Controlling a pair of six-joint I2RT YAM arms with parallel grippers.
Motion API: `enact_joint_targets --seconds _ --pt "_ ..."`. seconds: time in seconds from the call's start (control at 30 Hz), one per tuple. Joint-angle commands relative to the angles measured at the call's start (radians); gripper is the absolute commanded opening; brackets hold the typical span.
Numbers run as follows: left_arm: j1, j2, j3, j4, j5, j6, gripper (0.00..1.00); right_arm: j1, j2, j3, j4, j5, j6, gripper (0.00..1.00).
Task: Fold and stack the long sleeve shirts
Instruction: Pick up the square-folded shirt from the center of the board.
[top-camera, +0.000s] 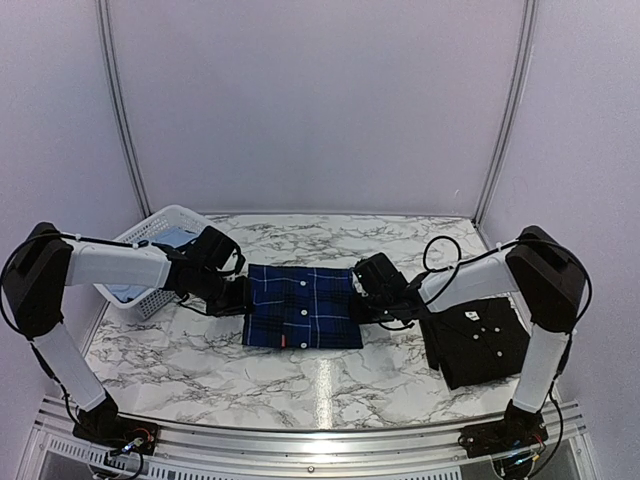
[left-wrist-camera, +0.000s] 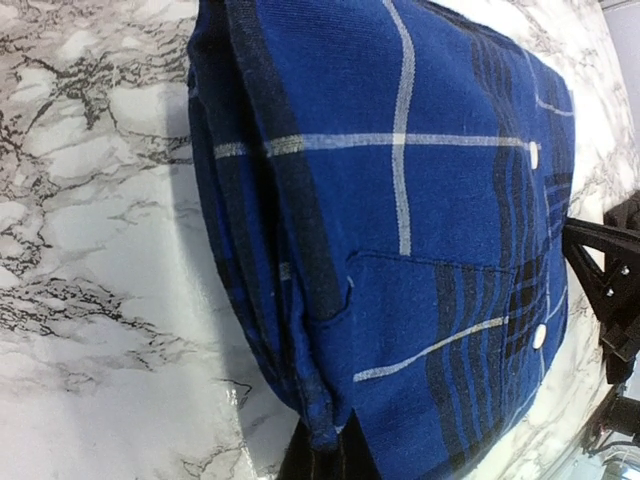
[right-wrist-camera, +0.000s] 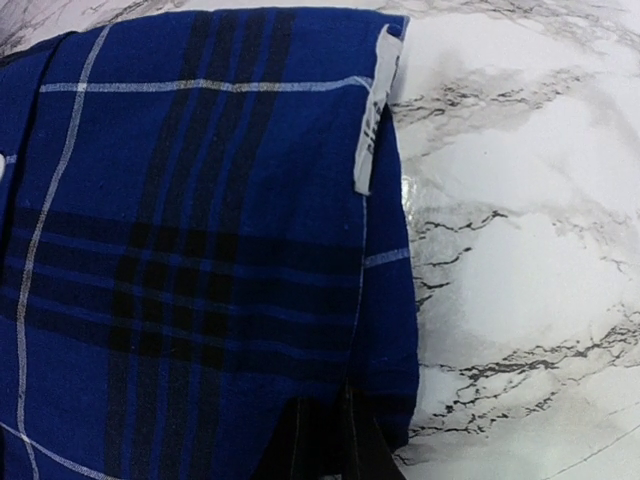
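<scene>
Item: plaid shirt (top-camera: 302, 305), royal blue and navy with thin white lines and white buttons, folded to a rectangle and lying flat at the middle of the table (top-camera: 330, 385), placket up. Left gripper (left-wrist-camera: 322, 452): fingers narrowed together, pinching the folded left edge of the plaid shirt. Right gripper (right-wrist-camera: 325, 440): fingers close together on the shirt's right edge, near a white label. Black shirt (top-camera: 480, 340): folded, white buttons up, on the right side of the table, apart from the plaid shirt, under the right arm. Pale blue cloth (top-camera: 176, 238): lying inside the basket (top-camera: 150, 300), a white plastic lattice at the far left corner. Surface: white marble pattern with grey veins, glossy, lit from above. Near edge: metal rail (top-camera: 310, 440) carrying both arm bases. Room: plain pale walls (top-camera: 320, 100) on three sides, joined by grey strips
</scene>
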Motion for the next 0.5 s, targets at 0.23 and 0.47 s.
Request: enact_joint_targets --seconds 0.23,0.47 --pt "0.042 -0.13 0.157 -0.153 0.034 0.073 0.0 0.084 0.118 0.114 0.072 -0.108 0.077 0.06" --pt "0.041 -0.11 0.367 -0.263 0.125 0.136 0.0 0.153 0.335 0.397 0.206 -0.322 0.128 0.05"
